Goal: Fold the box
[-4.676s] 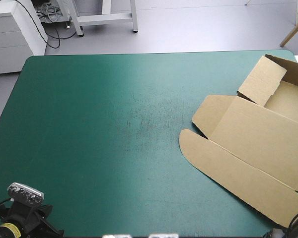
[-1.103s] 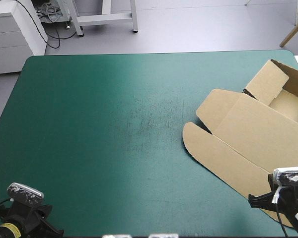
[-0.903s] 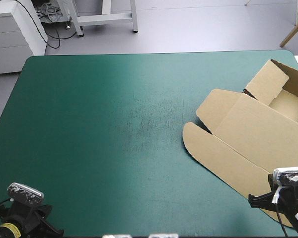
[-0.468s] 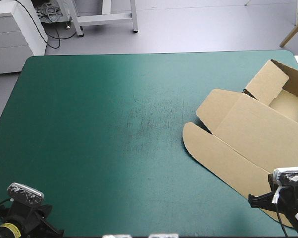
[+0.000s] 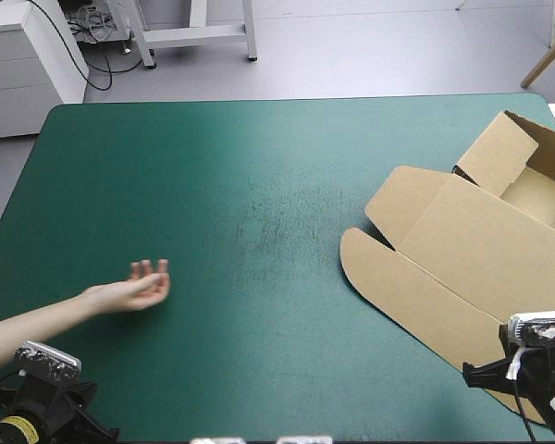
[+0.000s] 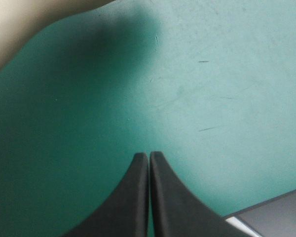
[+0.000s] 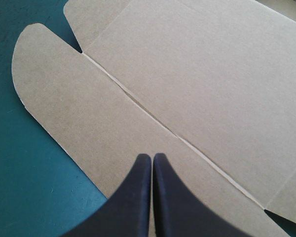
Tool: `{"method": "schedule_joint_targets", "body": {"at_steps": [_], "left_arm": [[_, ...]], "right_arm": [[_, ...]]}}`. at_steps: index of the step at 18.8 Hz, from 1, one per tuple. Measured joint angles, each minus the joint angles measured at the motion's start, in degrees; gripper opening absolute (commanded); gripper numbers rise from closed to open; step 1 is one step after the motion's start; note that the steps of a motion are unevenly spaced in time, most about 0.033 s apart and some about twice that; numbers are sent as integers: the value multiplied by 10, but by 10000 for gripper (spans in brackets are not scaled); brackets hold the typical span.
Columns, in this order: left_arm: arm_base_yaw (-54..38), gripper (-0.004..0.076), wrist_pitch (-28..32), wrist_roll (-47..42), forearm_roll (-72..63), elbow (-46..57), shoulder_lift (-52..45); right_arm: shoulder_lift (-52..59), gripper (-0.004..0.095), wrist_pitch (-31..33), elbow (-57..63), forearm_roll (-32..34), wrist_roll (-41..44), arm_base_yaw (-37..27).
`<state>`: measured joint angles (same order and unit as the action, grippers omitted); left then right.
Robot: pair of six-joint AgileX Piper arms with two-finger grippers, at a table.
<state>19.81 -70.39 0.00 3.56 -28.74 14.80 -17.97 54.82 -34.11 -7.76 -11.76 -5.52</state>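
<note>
The brown box (image 5: 472, 250) lies at the table's right side. Its wide lid panel and a rounded flap (image 5: 388, 277) are flat on the teal-green cover, and walls are raised around the tray part (image 5: 536, 194) at the far right. My right gripper (image 7: 152, 157) is shut and empty, hovering over the near strip of the flat board (image 7: 187, 74) close to its front edge. My left gripper (image 6: 149, 155) is shut with nothing in it, over bare cover at the near left corner, far from the box.
A person's hand (image 5: 143, 282) and forearm reach in from the left edge over the near left part of the table, just ahead of my left gripper; the arm (image 6: 19, 24) shows pale in the left wrist view.
A person's hand and forearm have come in over the near left of the table. Earliest, the right arm came into view and the box shifted slightly; since then both arms and the box are still.
</note>
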Motion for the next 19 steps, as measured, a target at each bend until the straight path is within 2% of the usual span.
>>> {"method": "schedule_joint_targets", "body": {"at_steps": [19], "left_arm": [[0, -10, 0, 0, 0, 0, 0]], "right_arm": [[0, -4, -5, 15, 0, 0, 0]]}}
